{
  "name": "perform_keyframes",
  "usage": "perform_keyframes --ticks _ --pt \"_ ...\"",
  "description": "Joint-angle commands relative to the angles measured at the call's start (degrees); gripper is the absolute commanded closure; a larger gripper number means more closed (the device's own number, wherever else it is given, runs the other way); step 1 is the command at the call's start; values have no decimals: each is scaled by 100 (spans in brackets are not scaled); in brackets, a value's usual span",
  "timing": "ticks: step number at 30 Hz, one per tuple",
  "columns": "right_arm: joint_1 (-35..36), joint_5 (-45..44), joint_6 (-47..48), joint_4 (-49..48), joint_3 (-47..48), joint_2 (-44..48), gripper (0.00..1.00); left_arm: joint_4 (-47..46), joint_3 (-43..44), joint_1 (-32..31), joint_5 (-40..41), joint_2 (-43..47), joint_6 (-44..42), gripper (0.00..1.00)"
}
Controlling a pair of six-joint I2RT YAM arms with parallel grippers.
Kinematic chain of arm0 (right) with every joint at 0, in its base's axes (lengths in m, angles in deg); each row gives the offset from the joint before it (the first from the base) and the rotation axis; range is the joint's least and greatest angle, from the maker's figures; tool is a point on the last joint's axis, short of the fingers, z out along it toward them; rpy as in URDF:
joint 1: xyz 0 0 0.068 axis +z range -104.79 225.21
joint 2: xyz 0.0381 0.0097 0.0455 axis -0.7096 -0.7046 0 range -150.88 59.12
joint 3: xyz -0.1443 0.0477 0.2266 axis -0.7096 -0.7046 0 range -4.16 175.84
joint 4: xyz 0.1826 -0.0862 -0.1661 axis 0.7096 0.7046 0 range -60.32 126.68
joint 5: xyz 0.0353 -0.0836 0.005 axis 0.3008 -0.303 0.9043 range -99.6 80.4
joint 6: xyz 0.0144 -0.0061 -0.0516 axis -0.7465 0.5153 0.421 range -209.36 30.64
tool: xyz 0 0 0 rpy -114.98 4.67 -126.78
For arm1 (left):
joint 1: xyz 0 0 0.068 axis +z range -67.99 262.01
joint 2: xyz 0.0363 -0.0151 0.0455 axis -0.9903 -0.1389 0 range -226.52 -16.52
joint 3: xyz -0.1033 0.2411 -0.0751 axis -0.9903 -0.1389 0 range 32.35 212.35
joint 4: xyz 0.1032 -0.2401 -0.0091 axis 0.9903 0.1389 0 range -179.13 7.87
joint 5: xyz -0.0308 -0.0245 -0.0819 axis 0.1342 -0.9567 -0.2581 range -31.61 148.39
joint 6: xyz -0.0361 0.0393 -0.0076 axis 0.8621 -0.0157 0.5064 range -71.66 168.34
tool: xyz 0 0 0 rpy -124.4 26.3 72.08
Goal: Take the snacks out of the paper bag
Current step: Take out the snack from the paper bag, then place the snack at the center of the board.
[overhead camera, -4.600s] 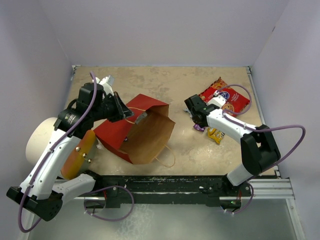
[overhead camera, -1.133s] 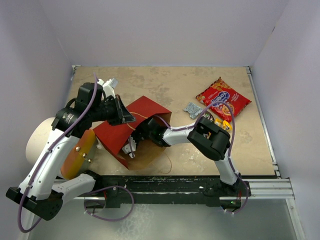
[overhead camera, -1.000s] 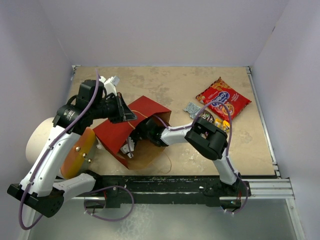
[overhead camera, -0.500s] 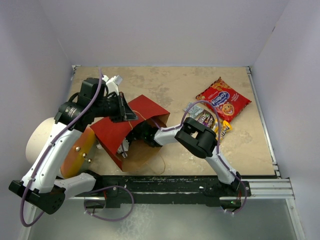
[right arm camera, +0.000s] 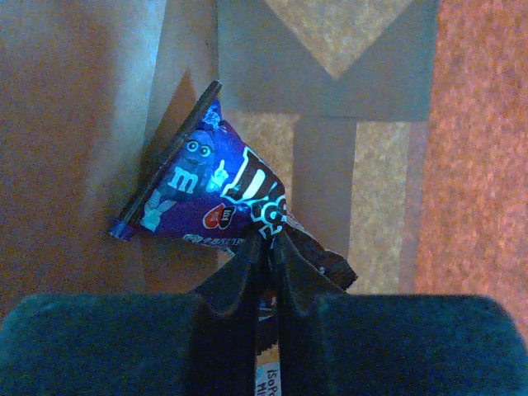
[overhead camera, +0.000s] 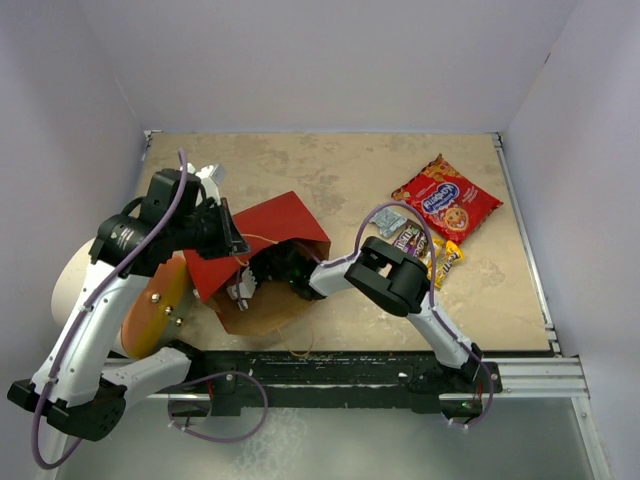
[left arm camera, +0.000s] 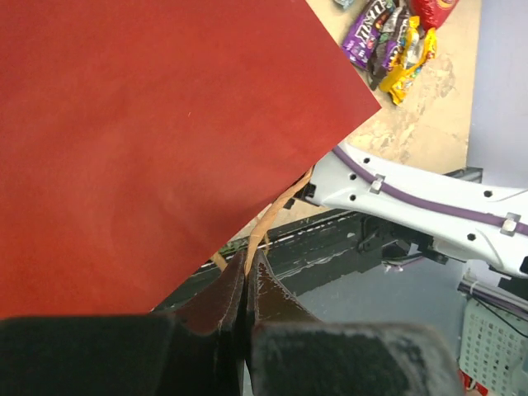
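Starting close in: what has the right gripper [right arm camera: 266, 247] got?

Its fingers are pinched together on the corner of a blue-purple candy packet [right arm camera: 206, 194] lying on the brown inner floor of the paper bag [right arm camera: 99, 99]. A darker wrapper [right arm camera: 326, 262] sits just beside the fingers, touching that packet.

And the left gripper [left arm camera: 246, 266]?

Clamped tight, jaws nearly meeting, on a thin tan strip [left arm camera: 276, 210] at the bag's edge. I cannot tell whether it is the string handle or the paper rim. The bag's red outer face [left arm camera: 148, 124] fills most of that wrist view.

What does the overhead camera add?

It shows the whole layout but not the grip. The bag [overhead camera: 285, 218] lies near the left of the table [overhead camera: 330, 165], its mouth toward the near edge, and the right arm [overhead camera: 395, 275] reaches into it, so that gripper and its packet are hidden there. Only the right wrist view shows the inside.

And farther out?

The other snacks lie well apart to the right: a silver packet [overhead camera: 388, 222], a purple packet [overhead camera: 408, 238] and a yellow packet [overhead camera: 445, 258] close together, with the red cookie bag [overhead camera: 446, 196] behind them. A white cylinder [overhead camera: 80, 280] with an orange end stands at the far left.
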State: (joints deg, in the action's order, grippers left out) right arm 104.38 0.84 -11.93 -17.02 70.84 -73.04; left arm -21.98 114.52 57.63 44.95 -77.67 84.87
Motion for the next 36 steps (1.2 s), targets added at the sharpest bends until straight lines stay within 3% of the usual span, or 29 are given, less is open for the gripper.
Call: perform_keyframes --ticks 1,7,15,24,29,36 --pt "-29 -593 -586 -758 -221 316 92 303 13 34 562 277 -110 100" --pt "43 -223 -1246 -1043 -662 830 100 -22 5 38 387 274 53 100" --pt "105 777 -2944 -1247 -1569 1867 100 -915 44 34 -54 0 111 100" --pt "117 2139 -4595 -126 -2965 4044 100 -2090 -337 39 -97 -118 85 100" --pt "121 1294 -5151 615 -3625 5432 100 -2563 -478 33 -97 -260 135 100" --pt "128 109 -5589 2624 -3609 7389 100 -2738 -564 32 -98 -453 270 100"
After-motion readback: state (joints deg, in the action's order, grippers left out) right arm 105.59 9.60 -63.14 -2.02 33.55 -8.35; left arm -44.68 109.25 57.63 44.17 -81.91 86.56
